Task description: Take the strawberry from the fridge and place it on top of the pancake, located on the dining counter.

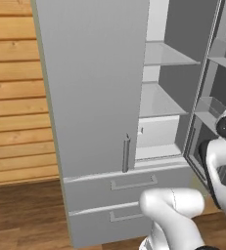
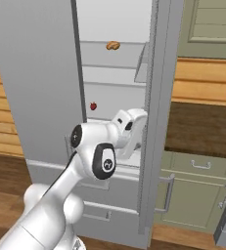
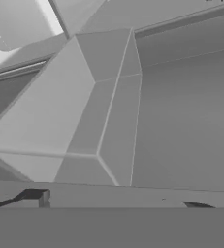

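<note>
The fridge (image 1: 92,97) stands with its left door shut and its right door (image 2: 152,122) swung open. The strawberry (image 2: 93,105), tiny and dark red, rests on a white shelf inside, near the left wall. My hand (image 2: 131,128) is in front of the fridge, below and to the right of the strawberry, well apart from it. My gripper (image 3: 116,201) is open and holds nothing; its dark fingertips (image 3: 34,196) stand far apart and face grey fridge walls. The pancake and the dining counter are out of view.
An orange-brown lumpy food item (image 2: 113,45) lies on a higher shelf. Two drawers (image 1: 129,185) sit below the doors. A wall counter (image 2: 202,127) with green cabinets stands right of the open door. The door's bins (image 1: 222,53) jut inward.
</note>
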